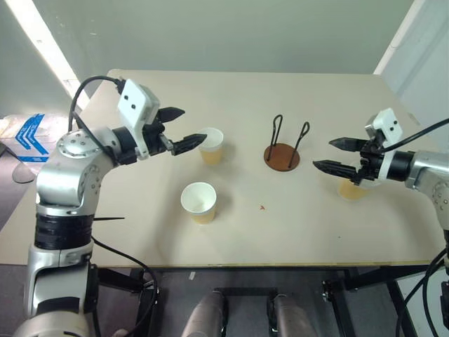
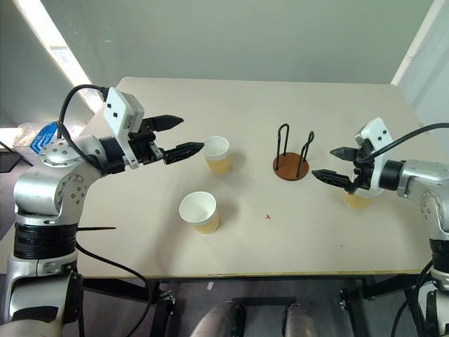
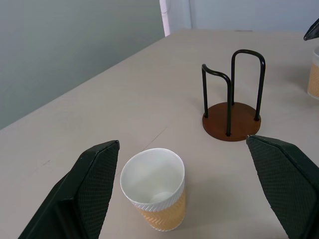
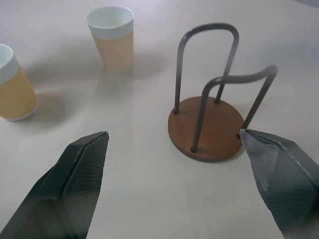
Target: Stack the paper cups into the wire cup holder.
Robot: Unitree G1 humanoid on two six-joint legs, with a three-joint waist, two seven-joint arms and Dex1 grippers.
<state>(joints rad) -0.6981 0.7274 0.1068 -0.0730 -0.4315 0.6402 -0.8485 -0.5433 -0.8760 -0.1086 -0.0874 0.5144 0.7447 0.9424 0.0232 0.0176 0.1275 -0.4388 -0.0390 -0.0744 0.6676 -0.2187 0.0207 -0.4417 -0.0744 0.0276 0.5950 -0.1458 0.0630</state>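
Pale grey walls close in behind our beige bench (image 1: 295, 239), which carries everything the job needs. Our left hand (image 1: 180, 128) hovers above the bench with its two black fingers spread wide, and the tips sit just beside the rim of the far paper cup (image 1: 211, 145). From the left wrist view that cup stands upright between our open fingers, white inside with a ribbed yellow-tan wall, and we touch none of it. A second paper cup (image 1: 199, 202) stands upright nearer the front edge, apart from the first and clear of both arms.

Near the middle of the bench stands the wire cup holder (image 1: 282, 156), a round reddish-brown disc with two black wire loops rising from it; no cup sits inside. Our right hand (image 1: 332, 154) is held just to the right of the holder, fingers likewise spread and gripping nothing. The third paper cup (image 1: 351, 188) stands on the bench under that hand, largely hidden by it, so we see only its lower wall.

We can read no brand, label or lettering on the cups, the holder or the bench. On the floor at the far left lies a blue-and-white marking (image 1: 28, 137) with arrow-like shapes; any writing on it is too small for us to make out.
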